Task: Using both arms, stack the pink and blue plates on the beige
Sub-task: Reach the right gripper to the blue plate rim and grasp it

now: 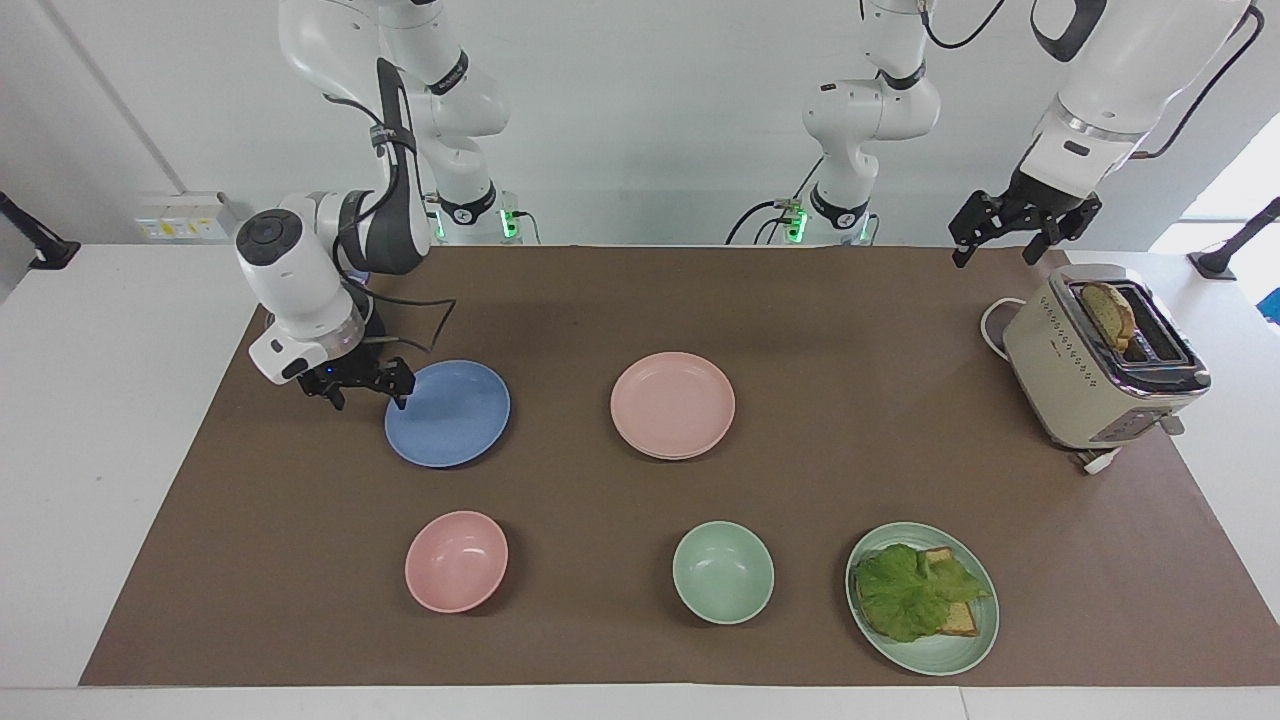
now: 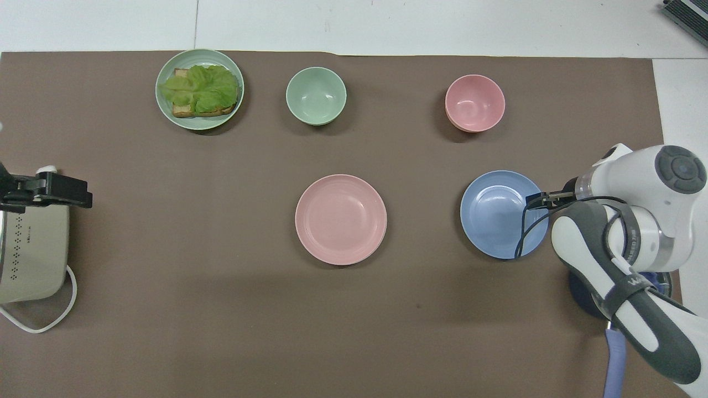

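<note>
- right gripper (image 1: 368,393) – low at the blue plate's rim on the right arm's end of the table, jaws spread and holding nothing. One finger stands over the rim. Whether it touches, I cannot tell.
- blue plate (image 1: 447,413) – flat on the brown mat (image 1: 860,330), lying from the gripper toward the table's middle. It is round, so no long axis matters and any point of the rim will serve. The right arm is far the nearer one.
- pink bowl (image 1: 456,561) – farther from the robots than the blue plate and well apart from it, out of the way.
- pink plate (image 1: 672,404) – mid-table beside the blue plate, with open mat between them. A second rim seems to show under its edge. No beige plate lies apart, so it may sit beneath, though that is only a guess.
- green bowl (image 1: 723,572) and green plate (image 1: 935,655) with lettuce and bread – farther out, clear of any path.
- left gripper (image 1: 1002,243) – raised by the toaster (image 1: 1075,385), jaws apart and empty. That arm waits.
</note>
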`<action>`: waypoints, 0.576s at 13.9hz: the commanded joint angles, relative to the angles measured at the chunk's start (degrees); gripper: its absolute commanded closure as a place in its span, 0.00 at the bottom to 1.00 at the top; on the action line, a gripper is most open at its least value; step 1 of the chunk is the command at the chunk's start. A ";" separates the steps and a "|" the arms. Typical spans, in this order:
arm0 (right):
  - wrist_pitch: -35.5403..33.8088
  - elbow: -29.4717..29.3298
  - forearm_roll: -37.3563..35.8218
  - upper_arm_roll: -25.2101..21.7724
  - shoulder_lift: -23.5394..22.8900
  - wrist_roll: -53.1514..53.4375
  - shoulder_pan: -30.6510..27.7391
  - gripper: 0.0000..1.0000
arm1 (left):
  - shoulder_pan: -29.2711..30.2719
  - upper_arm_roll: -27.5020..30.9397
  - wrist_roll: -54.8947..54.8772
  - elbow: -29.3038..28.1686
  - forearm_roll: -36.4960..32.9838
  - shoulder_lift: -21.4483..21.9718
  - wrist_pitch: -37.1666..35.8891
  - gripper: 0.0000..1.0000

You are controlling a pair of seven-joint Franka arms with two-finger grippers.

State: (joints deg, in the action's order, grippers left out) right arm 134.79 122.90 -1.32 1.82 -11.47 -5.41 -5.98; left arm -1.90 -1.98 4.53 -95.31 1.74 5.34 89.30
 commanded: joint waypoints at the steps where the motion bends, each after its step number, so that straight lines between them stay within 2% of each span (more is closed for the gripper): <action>1: 4.26 3.22 0.53 0.55 0.40 -3.46 -1.58 0.02 | 0.84 -0.48 -0.40 0.56 -0.42 0.38 -1.14 0.00; 2: 4.26 3.31 0.53 0.55 0.40 -3.72 -1.66 0.09 | 0.84 -0.48 -0.40 0.47 -0.42 0.38 -1.14 0.00; 3: 4.17 3.40 0.53 0.55 0.40 -3.90 -1.66 0.23 | 0.84 -0.48 -0.40 0.56 -0.42 0.38 -1.14 0.00; 6: 3.91 3.40 0.62 0.73 0.40 -3.90 -1.66 0.83 | 0.84 -0.48 -0.40 0.56 -0.42 0.38 -1.14 0.00; 7: 3.82 3.31 1.75 0.73 0.49 -3.90 -1.66 0.95 | 0.84 -0.48 -0.40 0.56 -0.42 0.38 -1.14 0.00; 8: 3.47 3.31 4.20 0.73 0.66 -4.16 -1.66 1.00 | 0.84 -0.48 -0.40 0.56 -0.42 0.38 -1.14 0.00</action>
State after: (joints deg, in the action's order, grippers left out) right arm 138.06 125.21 -0.37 1.83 -11.98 -7.32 -6.62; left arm -1.90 -1.98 4.53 -95.31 1.74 5.34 89.29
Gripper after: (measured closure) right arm 0.577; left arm 0.000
